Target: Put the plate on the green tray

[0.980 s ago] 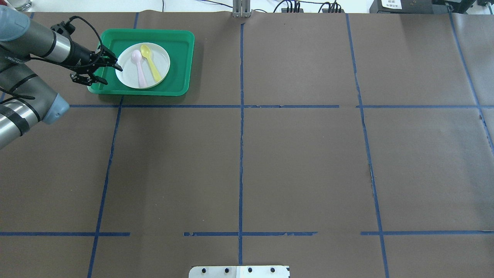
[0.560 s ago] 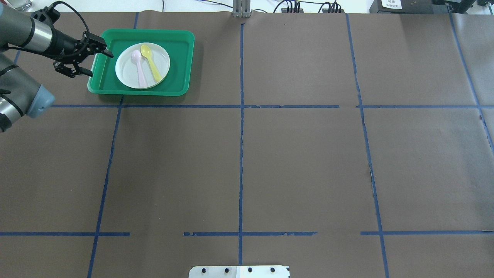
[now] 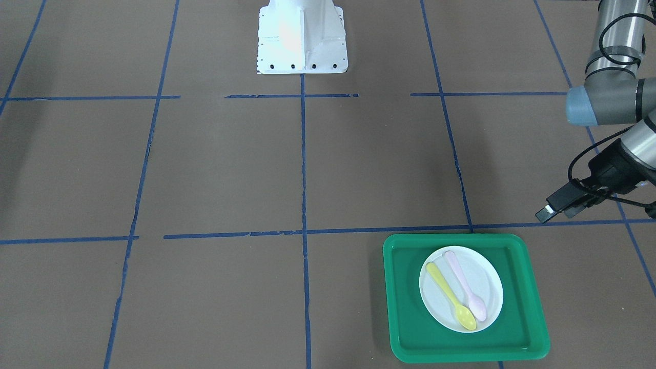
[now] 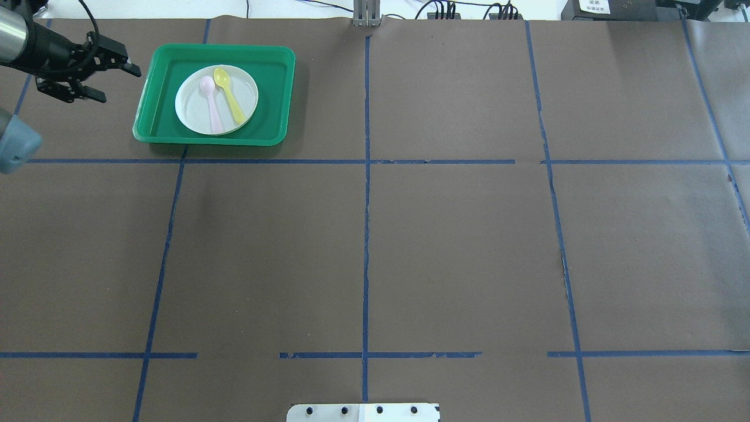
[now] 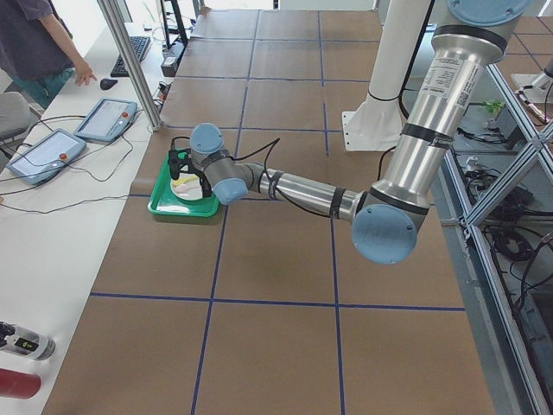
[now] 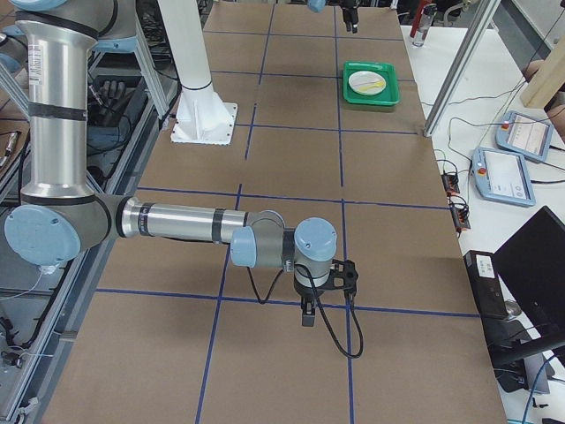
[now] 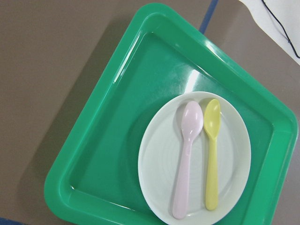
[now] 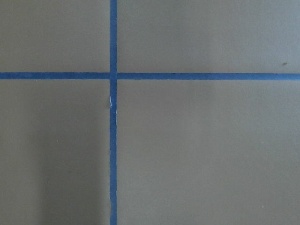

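Note:
The white plate [image 4: 192, 110] lies flat inside the green tray [image 4: 275, 88] at the table's far left. A pink spoon [image 4: 210, 102] and a yellow spoon [image 4: 231, 101] lie on it. My left gripper [image 4: 120, 86] is open and empty, just left of the tray and apart from it. The left wrist view looks down on the plate [image 7: 157, 168] and the tray [image 7: 112, 136]. Both also show in the front view, plate [image 3: 487, 279] and tray [image 3: 405, 302]. My right gripper [image 6: 320, 291] hangs over bare table far from the tray; it is open.
Blue tape lines cross the brown table cover. The robot's white base plate [image 4: 363, 412] sits at the near edge and a metal post [image 4: 366, 14] at the far edge. A side table with tablets [image 5: 104, 119] and a person stands beyond the tray.
My left gripper has drawn back from the plate's edge, leftward and off the tray, still open. The plate and spoons stayed in the tray.

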`<state>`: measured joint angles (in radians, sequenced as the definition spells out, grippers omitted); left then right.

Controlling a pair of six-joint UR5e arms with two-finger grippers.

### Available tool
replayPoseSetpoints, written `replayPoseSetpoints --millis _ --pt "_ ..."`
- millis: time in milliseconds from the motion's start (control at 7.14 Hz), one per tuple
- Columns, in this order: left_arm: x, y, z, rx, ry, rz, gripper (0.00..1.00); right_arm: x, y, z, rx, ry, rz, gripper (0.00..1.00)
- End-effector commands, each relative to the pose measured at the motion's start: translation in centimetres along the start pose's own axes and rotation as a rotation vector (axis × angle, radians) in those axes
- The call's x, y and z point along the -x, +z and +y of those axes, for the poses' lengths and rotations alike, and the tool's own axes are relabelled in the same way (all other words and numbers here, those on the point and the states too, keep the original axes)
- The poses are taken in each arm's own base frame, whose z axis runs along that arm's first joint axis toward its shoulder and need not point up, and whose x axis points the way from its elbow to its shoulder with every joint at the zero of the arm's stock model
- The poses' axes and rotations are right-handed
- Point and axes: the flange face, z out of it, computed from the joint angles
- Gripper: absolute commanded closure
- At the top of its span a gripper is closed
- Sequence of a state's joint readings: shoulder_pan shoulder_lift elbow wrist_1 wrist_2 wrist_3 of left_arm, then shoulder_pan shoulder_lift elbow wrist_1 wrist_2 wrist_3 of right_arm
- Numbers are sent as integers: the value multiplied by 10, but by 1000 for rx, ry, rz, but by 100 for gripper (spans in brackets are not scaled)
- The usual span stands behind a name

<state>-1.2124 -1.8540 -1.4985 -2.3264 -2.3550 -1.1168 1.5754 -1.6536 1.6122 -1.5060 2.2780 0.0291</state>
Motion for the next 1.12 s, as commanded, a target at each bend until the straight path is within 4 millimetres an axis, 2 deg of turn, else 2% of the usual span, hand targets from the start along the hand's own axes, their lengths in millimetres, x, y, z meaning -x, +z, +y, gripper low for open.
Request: replayPoseSetpoints --millis 0,140,280,420,560,840,980 --pt "47 -49 13 -58 220 -59 0 0 0 0 0 0 0 0" --pt "51 -74 8 -129 300 -159 0 0 0 0 0 0 0 0" --pt "57 -86 -2 -96 407 -262 0 0 0 0 0 2 0 0" --pt "85 -106 -20 -52 517 -372 0 0 0 0 -1 -1 0 0" --pt "98 -111 -23 3 606 -406 0 0 0 0 0 0 0 0" --pt "132 -121 -23 122 618 -456 0 0 0 0 0 0 0 0" --pt "162 -136 -26 207 566 -485 0 0 0 0 -1 -1 0 0"
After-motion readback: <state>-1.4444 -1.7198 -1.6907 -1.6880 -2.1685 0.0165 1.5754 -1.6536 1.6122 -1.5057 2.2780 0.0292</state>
